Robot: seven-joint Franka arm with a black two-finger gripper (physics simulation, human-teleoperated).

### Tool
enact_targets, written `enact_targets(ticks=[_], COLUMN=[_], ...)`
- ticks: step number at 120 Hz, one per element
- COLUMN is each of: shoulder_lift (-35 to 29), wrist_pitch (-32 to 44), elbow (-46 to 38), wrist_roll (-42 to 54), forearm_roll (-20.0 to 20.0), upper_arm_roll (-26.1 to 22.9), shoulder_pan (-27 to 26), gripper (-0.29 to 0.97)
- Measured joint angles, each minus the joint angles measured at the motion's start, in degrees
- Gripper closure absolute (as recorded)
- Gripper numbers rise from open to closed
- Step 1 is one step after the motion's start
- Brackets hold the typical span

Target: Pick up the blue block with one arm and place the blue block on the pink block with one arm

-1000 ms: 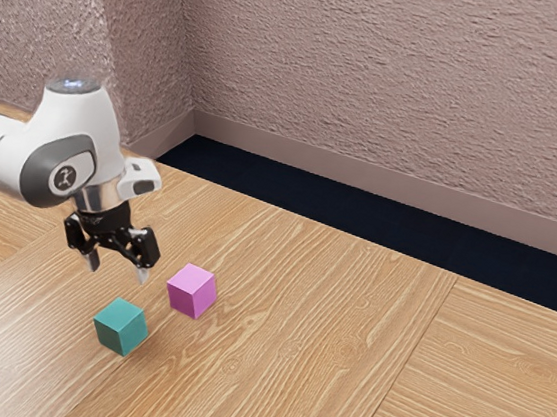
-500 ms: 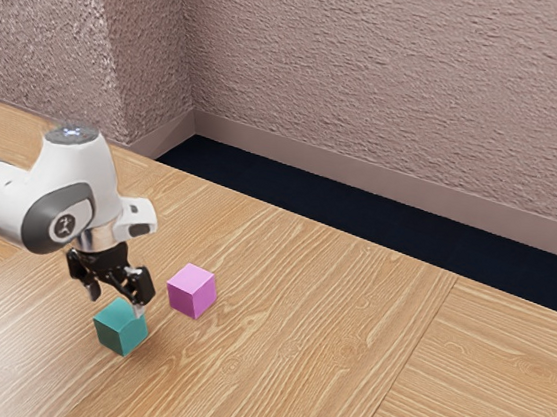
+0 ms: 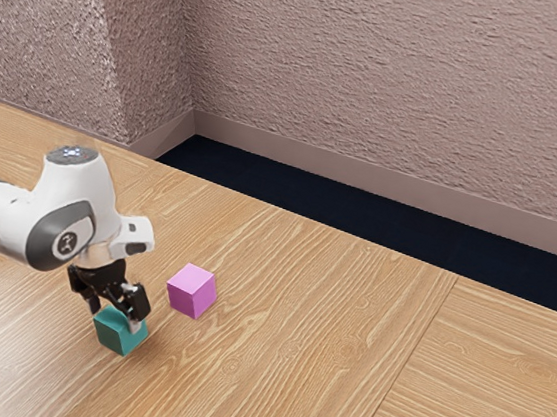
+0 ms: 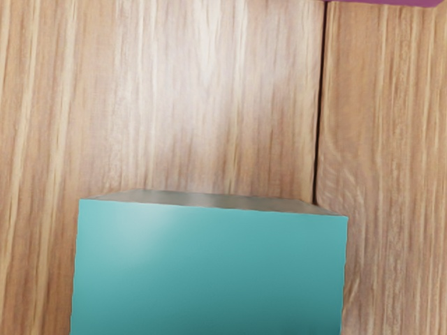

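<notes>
Gripper [image 3: 118, 312] has descended onto the blue block [image 3: 121, 338].

blue block [image 3: 119, 337], teal cube, upright, pink block [image 3: 192, 290] near, seemingly apart

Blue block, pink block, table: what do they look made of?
Blue block: teal-looking, flat uniform colour with a faint soft highlight on top, so matte plastic or painted; can't tell which. Pink block: same plain, textureless faces, probably the same. Table: wood or wood-look boards, with visible grain, a seam between boards and a light sheen.
</notes>
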Motion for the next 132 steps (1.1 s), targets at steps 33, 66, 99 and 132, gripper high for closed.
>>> enact_targets(ticks=[33,66,99,132], shoulder_lift=[2.6,5.0,5.0,0.8], wrist_pitch=[2.2,4.2,5.1,5.0], elbow=[0.3,0.5,0.8,1.2], wrist_roll=[1.8,2.9,3.3,2.9], forearm_roll=[0.0,0.0,0.1,0.8], upper_arm_roll=[0.0,0.0,0.0,0.0], shoulder_pan=[0.2,0.2,0.4,0.6], gripper=[0.0,0.0,0.25,0.31])
